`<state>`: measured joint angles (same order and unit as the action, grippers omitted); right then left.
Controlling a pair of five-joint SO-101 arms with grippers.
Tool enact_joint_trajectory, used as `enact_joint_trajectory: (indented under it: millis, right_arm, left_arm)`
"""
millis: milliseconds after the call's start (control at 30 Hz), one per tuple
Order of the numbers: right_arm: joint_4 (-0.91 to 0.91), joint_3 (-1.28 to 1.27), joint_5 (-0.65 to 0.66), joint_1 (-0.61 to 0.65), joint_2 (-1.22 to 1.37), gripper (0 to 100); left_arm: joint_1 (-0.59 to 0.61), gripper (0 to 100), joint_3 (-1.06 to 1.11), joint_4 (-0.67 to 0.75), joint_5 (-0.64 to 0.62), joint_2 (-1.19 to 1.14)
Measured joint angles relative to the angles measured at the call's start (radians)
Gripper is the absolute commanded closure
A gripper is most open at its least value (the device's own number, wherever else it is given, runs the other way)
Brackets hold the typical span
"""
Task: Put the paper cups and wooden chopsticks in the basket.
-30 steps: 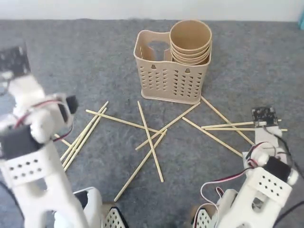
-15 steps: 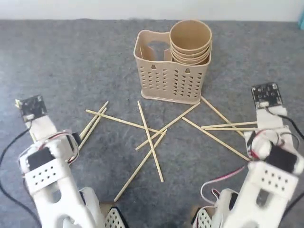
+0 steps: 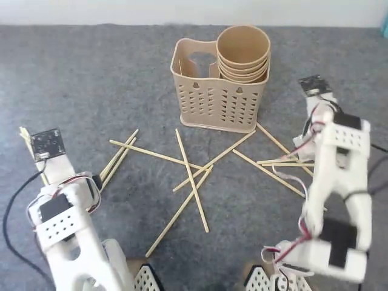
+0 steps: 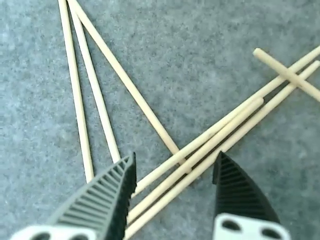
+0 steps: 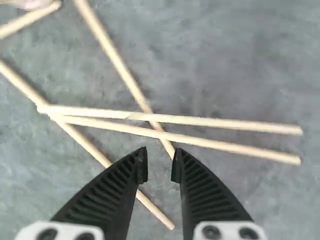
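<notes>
The left pincer [image 4: 175, 157] is spread wide, thin pale wooden chopsticks [image 4: 235, 120] crossing between its tips, while the right pincer [image 5: 159, 152] is barely parted, further chopsticks [image 5: 200, 121] just ahead.

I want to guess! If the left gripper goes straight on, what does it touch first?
Likely the pale wooden chopsticks lying on the grey carpet right ahead of the open left gripper.

A grey, felt-like worktop [image 3: 91, 79] carries the slotted beige basket [image 3: 212, 103], standing upright. Wooden chopsticks [image 3: 191, 176] lie loose on the felt in front of the basket, several crossing one another; a near-parallel bunch [image 3: 115, 163] lies toward the basket's left front, a crossed cluster [image 3: 285, 161] toward its right front
</notes>
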<state>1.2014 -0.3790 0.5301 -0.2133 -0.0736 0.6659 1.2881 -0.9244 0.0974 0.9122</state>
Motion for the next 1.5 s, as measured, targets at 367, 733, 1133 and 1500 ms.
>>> enact_joint_trajectory:
  millis: [367,733,1133,1500]
  right_arm:
    - [-0.011,0.173,0.224,0.071,0.239,81.8]
    - [-0.138,0.175,0.095,0.233,0.377,81.9]
    - [-0.181,0.198,0.098,0.212,0.411,99.2]
    - [-0.169,0.198,0.097,0.038,0.423,99.0]
  left_arm:
    - [0.002,77,0.000,0.046,0.000,0.000]
    - [0.002,77,0.000,0.055,0.000,0.000]
    - [-0.009,77,0.015,0.060,0.000,0.000]
    - [-0.009,77,0.015,0.060,0.002,0.000]
